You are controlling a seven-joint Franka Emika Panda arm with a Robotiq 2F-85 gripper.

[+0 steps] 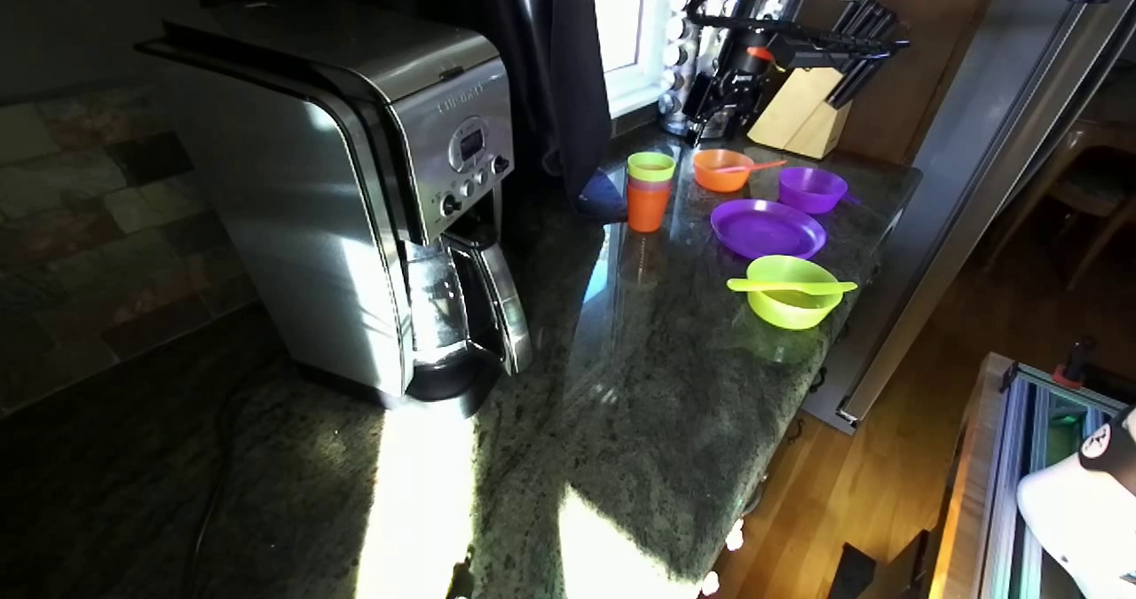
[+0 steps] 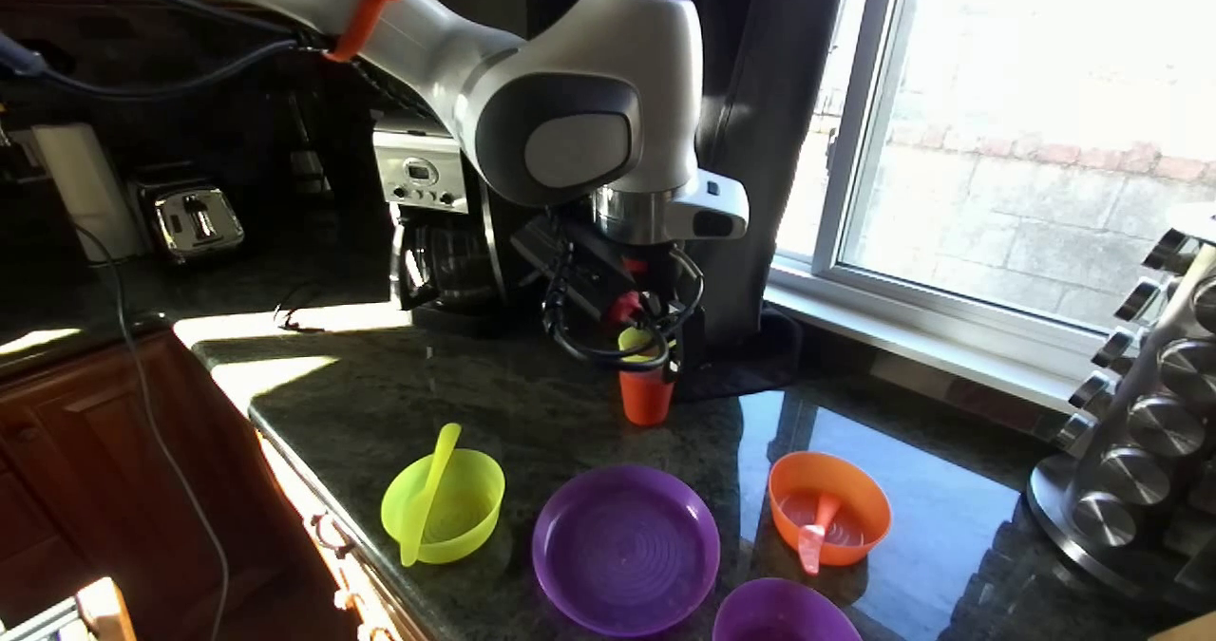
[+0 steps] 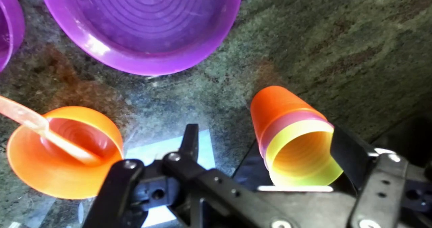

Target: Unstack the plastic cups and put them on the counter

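Three cups (image 1: 650,193) stood stacked on the counter (image 1: 639,404). The gripper (image 3: 265,138) was spread wide. They looked light and slippery, so the best hold seemed the green cup (image 3: 303,155), near its rim.

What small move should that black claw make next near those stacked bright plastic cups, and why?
Probably shift the open black gripper sideways to centre on the stacked orange, pinkish and yellow-green plastic cups: in the wrist view, one finger overlaps the yellow-green rim while the other finger stands well apart.
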